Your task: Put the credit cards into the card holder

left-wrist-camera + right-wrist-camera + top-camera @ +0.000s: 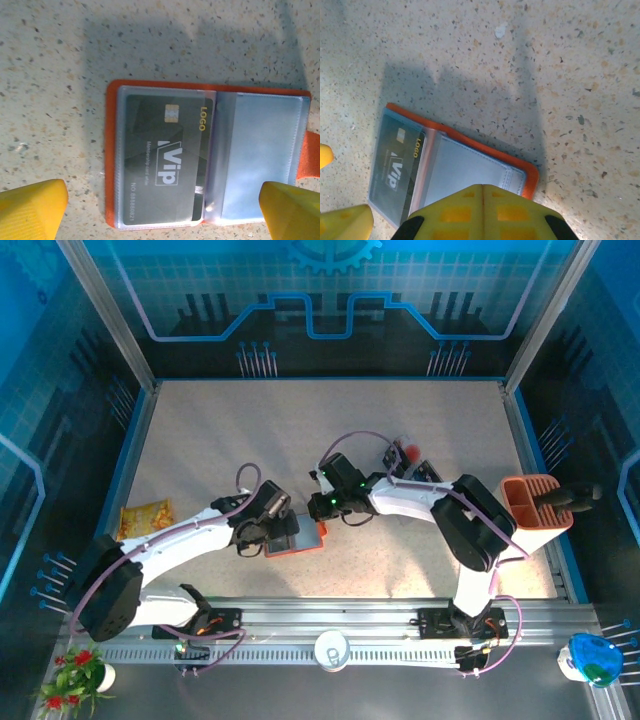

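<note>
The card holder (210, 155) lies open and flat on the speckled table, orange edged with clear pockets. A dark VIP credit card (165, 160) sits inside its left pocket; the right pocket (262, 155) looks empty. My left gripper (162, 210) hangs open just above it, one yellow finger on each side of the holder's near edge. My right gripper (482, 189) is shut, its tips over the card holder (470, 170) at the empty pocket. From above, both grippers meet at the card holder (297, 538). More loose cards (422, 472) lie behind and to the right.
A terracotta slotted bin (533, 502) with a black item in it stands at the right edge. A yellow snack bag (147, 516) lies at the left edge. A white cup (332, 649) sits on the front rail between the arm bases.
</note>
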Robot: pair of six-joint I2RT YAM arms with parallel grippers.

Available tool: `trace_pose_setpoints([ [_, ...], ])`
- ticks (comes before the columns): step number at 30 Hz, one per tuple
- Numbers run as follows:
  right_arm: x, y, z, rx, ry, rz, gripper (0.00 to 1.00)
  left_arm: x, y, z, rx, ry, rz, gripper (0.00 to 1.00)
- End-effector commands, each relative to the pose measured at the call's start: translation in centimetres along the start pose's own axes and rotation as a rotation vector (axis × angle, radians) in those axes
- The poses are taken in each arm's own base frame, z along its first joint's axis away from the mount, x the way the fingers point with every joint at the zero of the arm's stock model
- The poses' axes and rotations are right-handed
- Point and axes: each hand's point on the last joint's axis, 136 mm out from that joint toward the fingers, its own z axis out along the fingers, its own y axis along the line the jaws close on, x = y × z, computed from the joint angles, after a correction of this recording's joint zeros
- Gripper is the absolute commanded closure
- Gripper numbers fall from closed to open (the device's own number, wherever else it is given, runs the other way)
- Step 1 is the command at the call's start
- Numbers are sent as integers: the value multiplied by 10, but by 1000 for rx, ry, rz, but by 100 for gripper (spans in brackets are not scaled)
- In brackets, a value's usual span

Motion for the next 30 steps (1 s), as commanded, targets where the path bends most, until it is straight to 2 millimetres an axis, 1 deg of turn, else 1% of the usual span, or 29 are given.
trace_pose_setpoints([
  [1,1,2,9,-13,18,-6,96,-5,-12,-2,17,-16,-7,1],
  [8,12,-2,29,3,63,2,98,-2,-6,4,-7,-16,5,1],
  [13,17,5,37,-12,84,3,98,-1,-3,7,-20,-15,13,1],
  [22,19,9,36,-20,83,12,99,3,2,20,-50,-7,28,1],
  [30,13,13,30,-25,68,15,99,10,28,28,-179,6,46,1],
])
